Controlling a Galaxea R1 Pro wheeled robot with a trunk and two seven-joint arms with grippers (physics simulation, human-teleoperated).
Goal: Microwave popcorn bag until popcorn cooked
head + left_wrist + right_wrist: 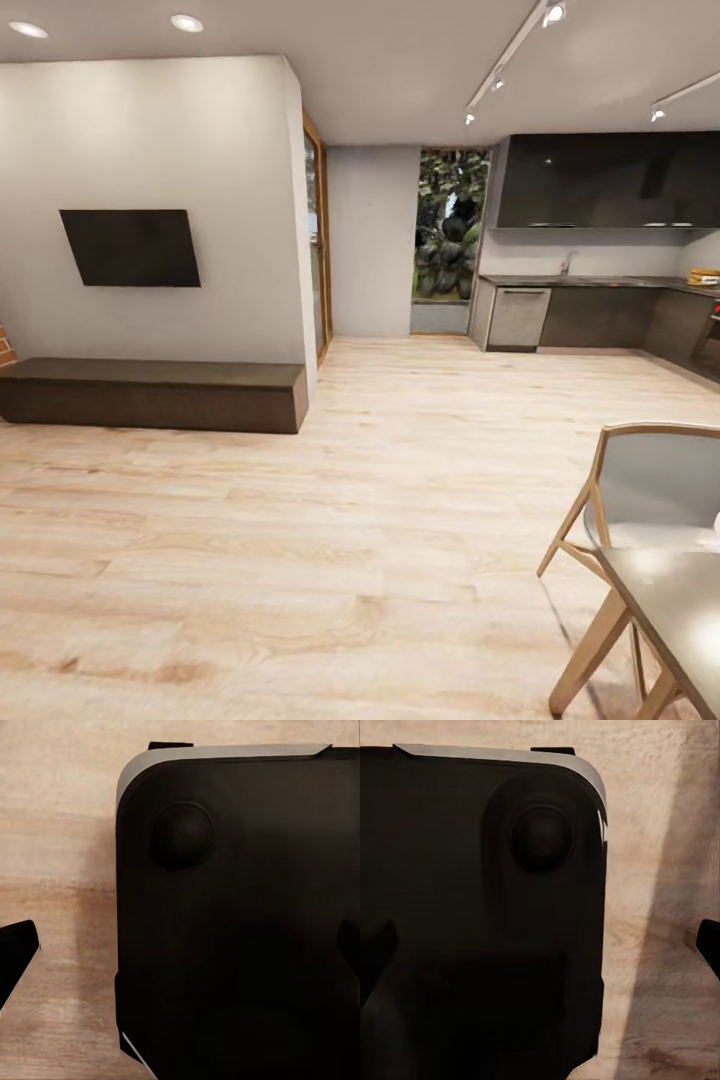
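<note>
Pale wood floor [330, 520] spreads across a big room, and the robot is far from its job. The kitchen sits at the far right, where a long dark countertop [590, 282] runs along the wall over dark cabinet fronts [600, 318], with a tap [566, 262] on it and black cupboards [610, 180] above. Something small and yellowish rests at the far right end of the countertop, but it is too tiny to name, so I cannot tell where the popcorn bag is, and the microwave cannot be picked out either. On the left wall hangs a black TV [132, 247] over a long low bench [155, 394]. Close by on the right are a wooden chair [640, 490] and a grey table [680, 610]. Both wrist views look down at the robot's black base [240, 922] on the floor. Dark finger tips [16, 956] sit at the far edges there, so both pairs of fingers look spread wide and hold nothing. A paper bag is likely light and soft, and it may crush, so a gentle hold on its sides below the thick rim seems best.
</note>
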